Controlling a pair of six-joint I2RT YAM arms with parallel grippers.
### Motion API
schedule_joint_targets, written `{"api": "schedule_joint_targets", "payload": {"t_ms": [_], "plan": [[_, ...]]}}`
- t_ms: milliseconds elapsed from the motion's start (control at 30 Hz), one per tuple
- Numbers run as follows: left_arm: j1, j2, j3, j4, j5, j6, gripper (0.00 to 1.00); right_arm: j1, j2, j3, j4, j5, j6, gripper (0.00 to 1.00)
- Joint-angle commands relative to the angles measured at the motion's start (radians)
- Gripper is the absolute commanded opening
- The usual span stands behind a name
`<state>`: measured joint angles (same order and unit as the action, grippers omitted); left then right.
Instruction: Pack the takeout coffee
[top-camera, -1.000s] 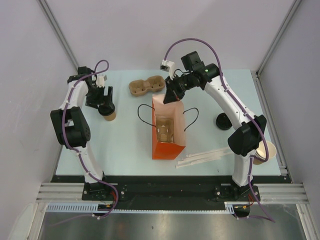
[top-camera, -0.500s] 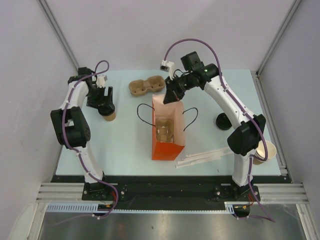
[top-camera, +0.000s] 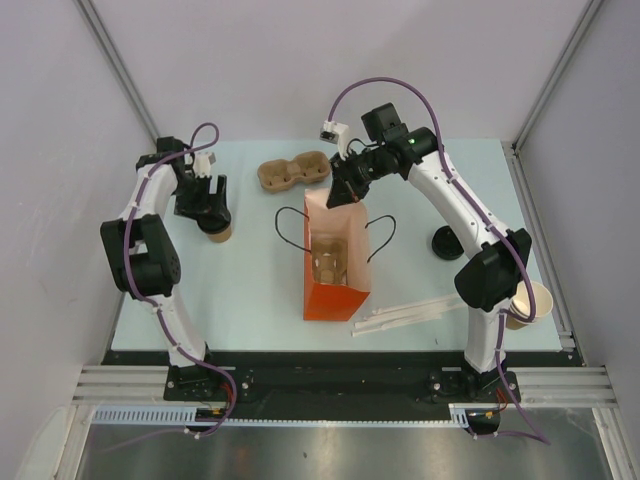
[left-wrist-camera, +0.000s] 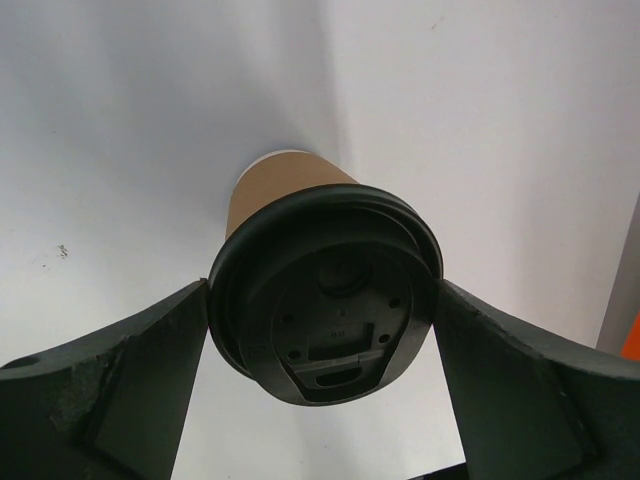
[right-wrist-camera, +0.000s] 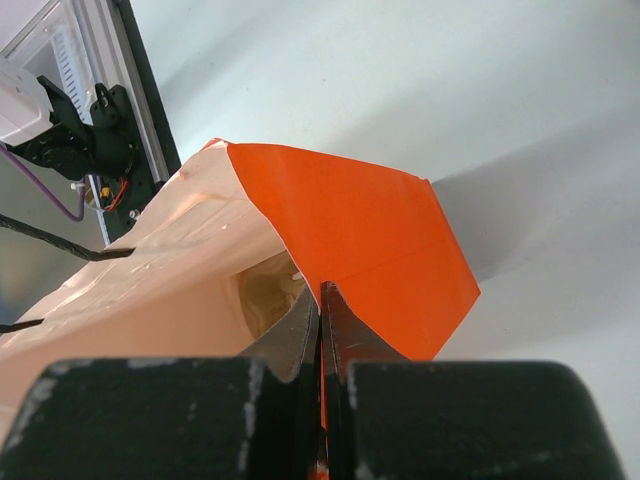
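**Arm pose.** My left arm is folded at the elbow and reaches to the far left part of the pale blue-green table (top-camera: 250, 290). Its wrist is turned down, so my left gripper (top-camera: 209, 212) points at the tabletop. My right arm arches from its base at the near right toward the middle of the table. There my right gripper (right-wrist-camera: 320, 312) meets the far rim of a tall orange paper bag (right-wrist-camera: 370, 230).

**Task object.** The takeout coffee (left-wrist-camera: 325, 300), a small tan-brown paper cup with a round black plastic lid, stands upright on the table directly under my left gripper. In the left wrist view the lid fills the gap between my two dark fingers (left-wrist-camera: 150, 365). Each finger lies against the lid's rim on opposite sides, so I am grasping the cup at its lid. The cup is well apart from the bag, to its left.

**Right end effector.** The fingers are pinched together with the bag's top edge between them.

**Containers.** The bag stands upright with its mouth open, and its black cord handles (top-camera: 385, 235) hang out to either side. At its bottom lies a tan item with round shapes (top-camera: 328, 263), too small to identify. A brown pulp two-cup carrier (top-camera: 293, 173) sits just beyond the bag. A loose round black lid (top-camera: 446, 243) lies to the bag's right, and a stack of tan paper cups (top-camera: 530, 302) stands at the right edge.
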<state>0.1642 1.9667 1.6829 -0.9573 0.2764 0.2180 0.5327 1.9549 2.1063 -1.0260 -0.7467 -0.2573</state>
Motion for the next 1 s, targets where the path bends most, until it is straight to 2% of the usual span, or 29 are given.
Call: {"api": "schedule_joint_targets", "payload": {"t_ms": [0,233,433,567,633,967], "plan": [[0.008,-0.028,-0.026,-0.004,-0.04,0.015,0.95,0.003,0.004,0.047,0.02,-0.017,0.013,0.0],[0.011,-0.026,-0.014,-0.006,-0.037,0.012,0.96,0.006,0.006,0.052,0.023,-0.016,0.015,0.0],[0.017,-0.022,0.014,-0.02,-0.032,0.012,0.9,0.007,0.007,0.057,0.026,-0.011,0.018,0.0],[0.018,-0.022,0.02,-0.029,-0.036,0.009,0.94,0.009,0.012,0.058,0.029,-0.01,0.018,0.0],[0.021,-0.023,0.024,-0.031,-0.039,0.009,1.0,0.012,0.015,0.061,0.029,-0.011,0.02,0.0],[0.031,-0.02,0.061,-0.041,-0.037,0.003,1.0,0.02,0.024,0.073,0.03,-0.006,0.02,0.0]]}}
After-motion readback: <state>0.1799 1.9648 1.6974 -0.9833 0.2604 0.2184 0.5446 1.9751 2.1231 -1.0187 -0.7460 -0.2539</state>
